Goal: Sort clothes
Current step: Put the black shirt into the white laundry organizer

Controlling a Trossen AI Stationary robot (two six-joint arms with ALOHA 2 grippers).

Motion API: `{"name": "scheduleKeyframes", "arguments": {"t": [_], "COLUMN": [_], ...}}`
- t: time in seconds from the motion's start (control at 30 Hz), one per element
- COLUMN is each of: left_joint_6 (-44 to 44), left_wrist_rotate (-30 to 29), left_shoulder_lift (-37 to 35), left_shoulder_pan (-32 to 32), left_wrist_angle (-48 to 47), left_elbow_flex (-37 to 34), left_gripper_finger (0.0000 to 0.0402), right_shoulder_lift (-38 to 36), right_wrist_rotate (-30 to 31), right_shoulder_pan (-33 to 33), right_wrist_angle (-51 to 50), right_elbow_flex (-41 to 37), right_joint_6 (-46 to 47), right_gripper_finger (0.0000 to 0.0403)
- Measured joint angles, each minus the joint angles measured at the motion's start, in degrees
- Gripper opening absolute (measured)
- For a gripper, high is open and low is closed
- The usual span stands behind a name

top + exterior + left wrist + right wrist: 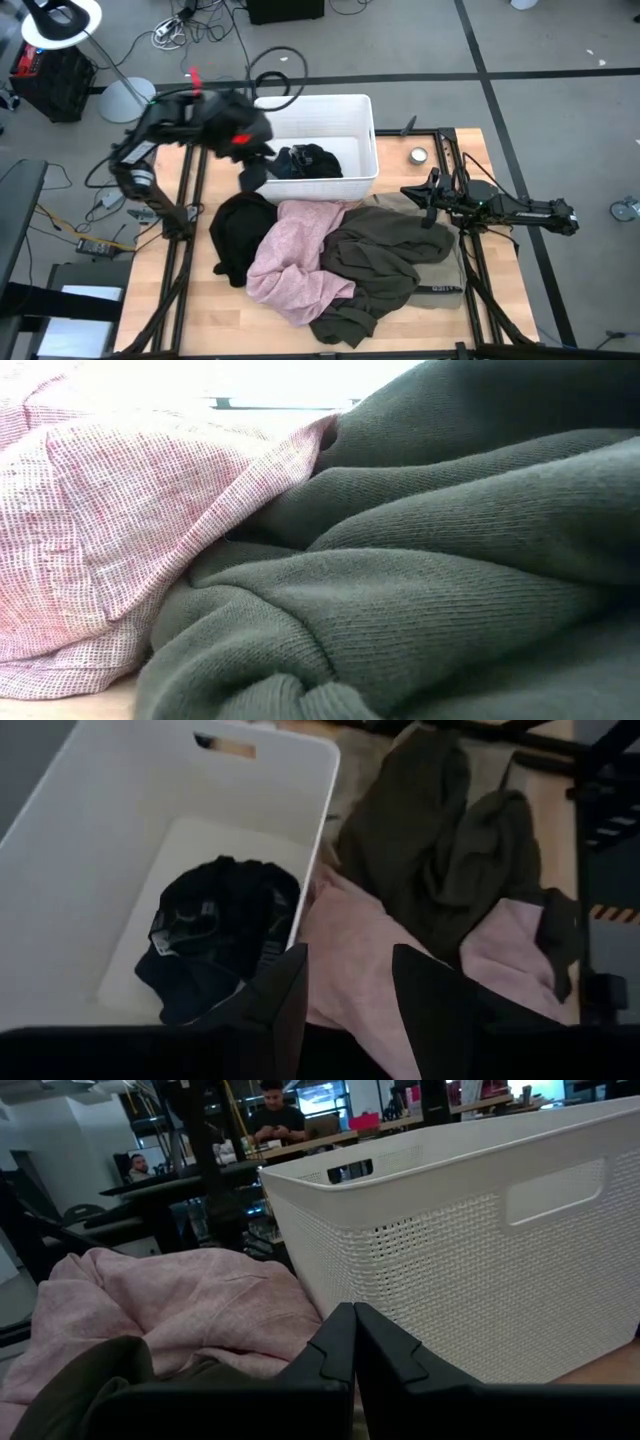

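Note:
A dark teal-blue garment (305, 162) lies in the white bin (362, 108); it also shows in the left wrist view (215, 935). On the table in front of the bin lie a black garment (238, 235), a pale pink one (300, 258) and an olive-brown one (385, 260), which rests on a light grey-beige one (452, 272). My left gripper (350, 995) is open and empty above the bin's near wall, at its left end. My right gripper (353, 1345) is shut and empty, low at the table's right, pointing at the bin and the olive garment's far edge.
A small round metal object (418, 155) lies on the table right of the bin. Black frame rails (462, 180) run along both sides of the table. In the low view the pink (120, 530) and olive (430, 590) garments block everything behind them. People sit beyond the table (275, 1110).

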Motion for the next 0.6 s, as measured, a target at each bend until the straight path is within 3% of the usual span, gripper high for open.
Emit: {"name": "scheduleKeyframes", "arguments": {"t": [0.3,0.47,0.6], "left_joint_6": [-6.31,-11.77,-16.99], "left_wrist_rotate": [-4.86,-9.18,-10.63], "left_shoulder_lift": [-5.89,-10.63,-16.74], "left_shoulder_pan": [-10.42,-16.7,-20.95], "left_wrist_angle": [0.14,0.91,7.98], "left_elbow_flex": [-2.09,-14.21,-28.22], "left_gripper_finger": [0.0152,0.0152,0.0152], "right_shoulder_lift": [0.0,0.01,0.01], "right_wrist_rotate": [0.0,-0.01,0.0], "right_shoulder_pan": [-0.02,0.0,-0.02], "right_wrist_angle": [0.0,-0.02,-0.02], "right_elbow_flex": [0.0,0.0,0.0], "right_joint_6": [0.0,0.0,0.0], "right_gripper_finger": [0.0007,0.0007,0.0007]}}
